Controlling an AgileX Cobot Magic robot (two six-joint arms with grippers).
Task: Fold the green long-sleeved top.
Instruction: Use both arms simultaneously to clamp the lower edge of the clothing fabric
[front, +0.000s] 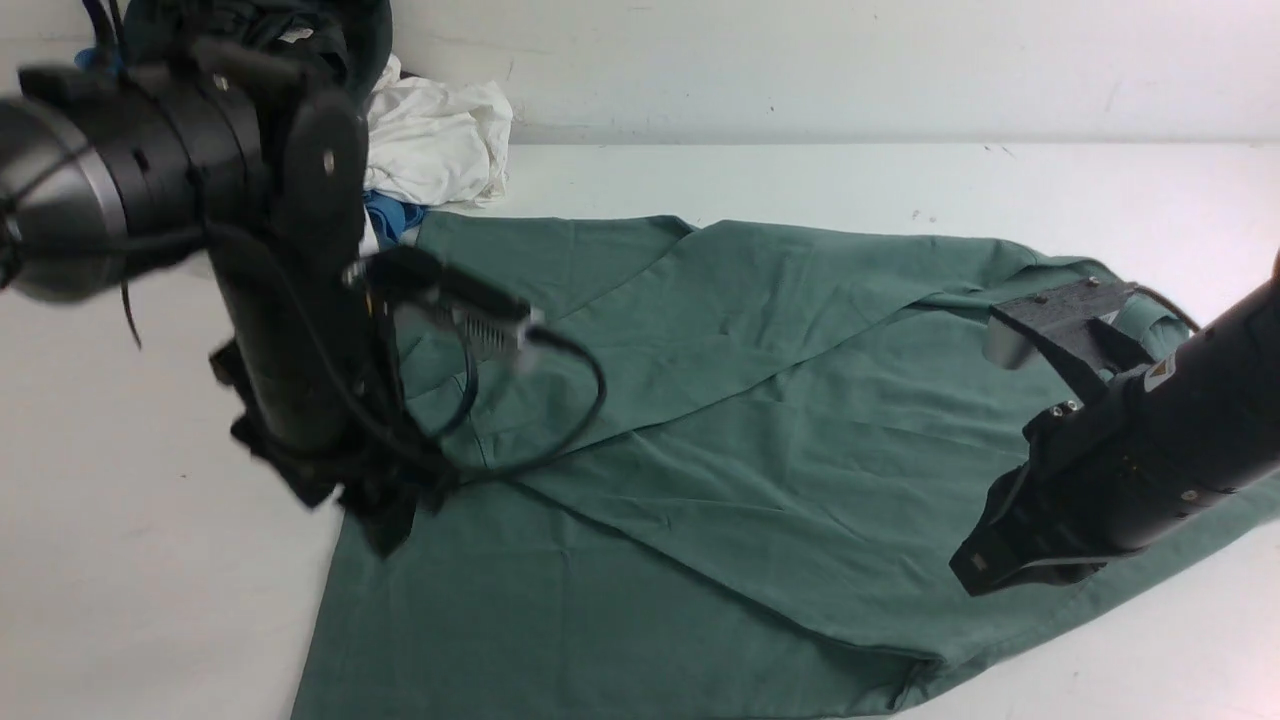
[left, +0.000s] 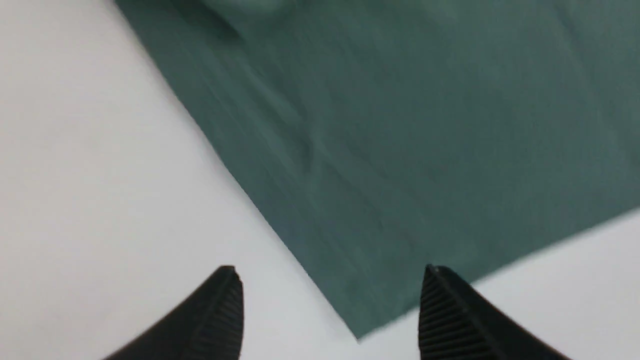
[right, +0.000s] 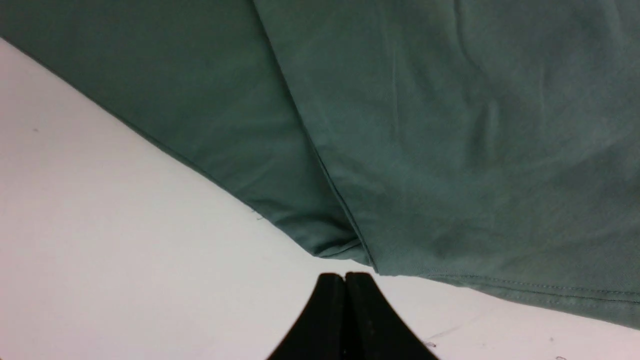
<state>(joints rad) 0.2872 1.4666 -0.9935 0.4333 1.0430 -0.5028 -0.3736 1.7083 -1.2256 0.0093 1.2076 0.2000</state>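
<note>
Left pincer (left: 330, 272) spread wide, green top (left: 400, 150) corner just below

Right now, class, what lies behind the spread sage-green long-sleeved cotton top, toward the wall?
Behind the sage-green top: a crumpled white cloth garment with a scrap of blue fabric at its near edge. The robot's black left arm covers whatever lies further left.

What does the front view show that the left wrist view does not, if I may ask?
Front only: the white clothes and blue cloth at the far left, the right pincer, and the diagonal folds across the green long-sleeved top. Left wrist only: the left pincer open, a corner of the top showing between its jaws. Both: the top lying on the white table.
</note>
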